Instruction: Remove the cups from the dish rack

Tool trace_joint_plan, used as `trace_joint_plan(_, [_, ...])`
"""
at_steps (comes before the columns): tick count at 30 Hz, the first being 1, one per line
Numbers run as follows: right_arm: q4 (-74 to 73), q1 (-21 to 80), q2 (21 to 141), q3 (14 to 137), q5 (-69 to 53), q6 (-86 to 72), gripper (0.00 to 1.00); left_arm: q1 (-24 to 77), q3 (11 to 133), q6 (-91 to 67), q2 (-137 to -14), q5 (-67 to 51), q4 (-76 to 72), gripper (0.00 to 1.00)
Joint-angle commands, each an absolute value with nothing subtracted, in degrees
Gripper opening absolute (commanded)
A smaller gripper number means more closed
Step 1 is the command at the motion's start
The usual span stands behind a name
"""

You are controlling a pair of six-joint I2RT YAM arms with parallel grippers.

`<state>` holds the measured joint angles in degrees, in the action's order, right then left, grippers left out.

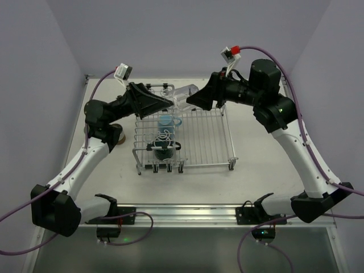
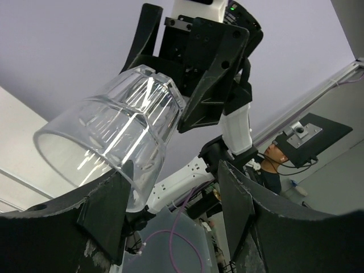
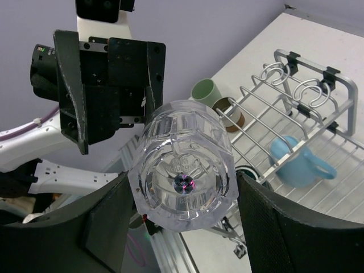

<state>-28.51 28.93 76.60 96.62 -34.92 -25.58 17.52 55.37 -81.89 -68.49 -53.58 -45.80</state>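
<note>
- Right wrist view: the right gripper (image 3: 185, 193) is clamped on the clear glass (image 3: 182, 165). One finger presses each side, and the base faces the camera.
- A small mark at the centre of that base is too small to read.
- The glass is held in the air over the far middle part of the dish rack (image 1: 193, 136), between the two arms.
- Left wrist view: the left gripper (image 2: 173, 176) has its fingers spread apart. The open mouth of the glass is just in front of them, and its lower rim is cut off behind one finger.
- The light-blue mug (image 3: 296, 162) and the dark teal cup (image 1: 165, 151) sit in the rack. From the right wrist, only a sliver of the teal cup's rim shows.
- The pale green cup (image 3: 205, 91) and the brown cup (image 3: 230, 111) stand just beside each other on the table (image 1: 256, 170), left of the rack. From the top view the left arm mostly hides them.
- A person (image 2: 274, 156) shows behind the right arm, partly hidden.
</note>
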Motion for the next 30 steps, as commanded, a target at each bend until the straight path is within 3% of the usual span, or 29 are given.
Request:
trace_joint_plan(1, [-19.4,29.1,76.2,95.0,-39.5,-28.1,0.00,18.3,54.6,-86.6,-68.2,-53.5,-53.4,0.65])
trace_joint_plan(5, [-15.0,29.0,76.1,92.0,-41.1,-29.8,0.00,18.4,54.3,-88.9,-67.8,-53.6,-55.6,0.57])
trace_joint_plan(9, [-11.0,29.0,76.0,89.4,-42.4,-31.1,0.00,18.4,54.3,-90.0,-67.4,-54.0,-56.3,0.31])
trace_joint_plan(11, [-8.8,29.1,75.9,88.4,-43.1,-31.6,0.00,18.5,54.1,-90.6,-67.5,-54.1,-57.2,0.27])
trace_joint_plan(13, [-8.4,29.0,75.9,88.1,-43.2,-32.1,0.00,18.5,54.1,-91.0,-67.5,-54.1,-57.3,0.17])
trace_joint_plan(14, [-8.3,29.1,75.9,88.1,-43.2,-32.0,0.00,18.5,53.9,-91.1,-67.4,-54.1,-57.0,0.02])
trace_joint_plan(15, [-8.3,29.1,75.9,88.1,-43.2,-32.0,0.00,18.5,53.8,-91.1,-67.2,-53.9,-56.8,0.00])
trace_joint_plan(17, [-9.6,29.1,75.8,88.2,-42.3,-31.9,0.14,18.4,53.6,-90.1,-66.6,-53.9,-55.2,0.00])
trace_joint_plan(18, [-10.3,29.1,75.7,88.4,-41.1,-31.6,0.26,18.4,53.7,-88.9,-66.3,-53.8,-53.7,0.00])
trace_joint_plan(19, [-11.6,29.1,75.4,88.5,-40.7,-31.3,0.44,18.4,54.0,-87.3,-65.8,-53.7,-51.4,0.00])
trace_joint_plan(21, [-13.4,29.0,75.1,89.0,-39.5,-30.5,0.55,18.0,54.8,-82.5,-64.6,-54.1,-44.8,0.00])
trace_joint_plan(22, [-14.9,29.1,74.8,89.1,-38.5,-30.2,0.69,17.8,54.8,-81.4,-64.1,-54.4,-43.1,0.00])
trace_joint_plan(24, [-15.6,29.0,74.1,88.4,-37.6,-29.4,0.84,15.8,54.7,-77.0,-62.3,-54.9,-37.3,0.00])
trace_joint_plan(25, [-16.3,28.9,73.8,88.2,-36.4,-29.3,0.98,15.0,54.8,-75.4,-61.6,-55.2,-34.7,0.00])
trace_joint_plan(30, [-17.0,27.8,71.5,85.8,-34.5,-28.3,0.99,6.2,54.5,-70.7,-57.2,-60.2,-27.2,0.00])
